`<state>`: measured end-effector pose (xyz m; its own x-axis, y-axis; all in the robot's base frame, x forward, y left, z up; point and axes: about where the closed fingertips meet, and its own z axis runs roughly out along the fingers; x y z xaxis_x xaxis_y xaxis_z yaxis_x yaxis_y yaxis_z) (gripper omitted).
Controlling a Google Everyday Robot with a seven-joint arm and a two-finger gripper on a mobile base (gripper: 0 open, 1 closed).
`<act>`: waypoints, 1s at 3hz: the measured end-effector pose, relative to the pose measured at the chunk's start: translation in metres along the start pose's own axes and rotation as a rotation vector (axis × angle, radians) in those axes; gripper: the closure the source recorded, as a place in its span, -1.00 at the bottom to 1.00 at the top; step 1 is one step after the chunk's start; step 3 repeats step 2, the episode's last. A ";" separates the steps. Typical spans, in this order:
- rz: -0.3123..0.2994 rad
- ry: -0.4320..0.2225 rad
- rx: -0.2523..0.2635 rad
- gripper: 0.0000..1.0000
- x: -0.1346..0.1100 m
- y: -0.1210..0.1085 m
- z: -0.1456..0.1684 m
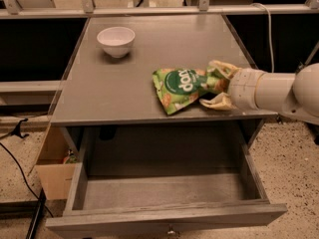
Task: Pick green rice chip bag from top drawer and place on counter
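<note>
The green rice chip bag (182,87) lies on the counter (124,93), toward its front right, about four o'clock from the counter's middle. The gripper (215,86) comes in from three o'clock, its tan fingers (219,67) set above and below the bag's right end, spread wide around the crinkled pouch. A white bowl (115,41) sits well apart at ten o'clock. Below, the top drawer (164,218) stands pulled out. A tan cardboard box (52,171) stands on the floor at eight o'clock.
</note>
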<state>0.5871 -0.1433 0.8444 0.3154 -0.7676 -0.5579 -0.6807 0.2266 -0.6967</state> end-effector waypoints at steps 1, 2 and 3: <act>0.000 0.000 0.000 -1.00 0.000 0.000 0.000; 0.000 0.000 0.000 -1.00 0.000 0.000 0.000; 0.000 0.000 0.000 -1.00 0.000 0.000 0.000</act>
